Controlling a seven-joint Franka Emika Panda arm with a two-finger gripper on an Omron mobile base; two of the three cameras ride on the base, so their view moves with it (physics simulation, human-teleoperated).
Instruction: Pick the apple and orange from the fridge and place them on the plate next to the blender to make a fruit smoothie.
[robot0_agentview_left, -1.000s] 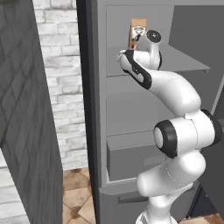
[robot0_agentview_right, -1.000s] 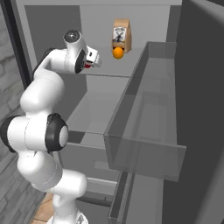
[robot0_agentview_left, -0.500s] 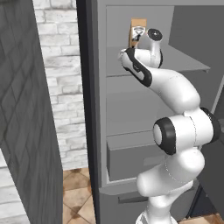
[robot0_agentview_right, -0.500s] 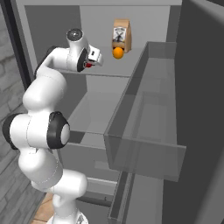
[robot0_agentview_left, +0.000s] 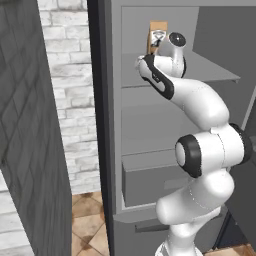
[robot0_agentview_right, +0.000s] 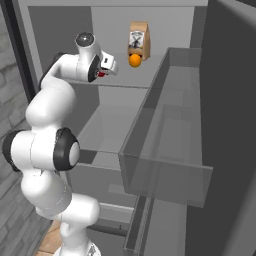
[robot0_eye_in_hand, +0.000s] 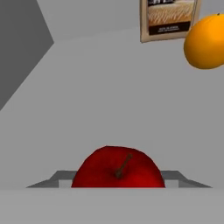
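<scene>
The red apple (robot0_eye_in_hand: 118, 168) sits on the top shelf of the open fridge (robot0_agentview_left: 145, 117), low and centred in the hand view. My gripper (robot0_eye_in_hand: 117, 181) is shut on the apple, with a finger on each side of it. In the right base view the gripper (robot0_agentview_right: 106, 70) reaches over the upper shelf, and a bit of the apple (robot0_agentview_right: 102, 74) shows red at its tip. The orange (robot0_eye_in_hand: 205, 41) lies apart from the apple, farther back on the same shelf. The orange (robot0_agentview_right: 134, 60) rests just in front of a carton. The plate and the blender are out of view.
A brown paper carton (robot0_agentview_right: 139, 40) stands at the shelf's back wall behind the orange. The open fridge door with its clear bin (robot0_agentview_right: 170, 140) juts out on the right. A lower drawer (robot0_agentview_left: 150, 175) and a brick wall (robot0_agentview_left: 65, 100) lie below and left.
The jaws have closed from wide open onto the apple. The hand has shifted slightly at the shelf; the orange and the carton have stayed put.
</scene>
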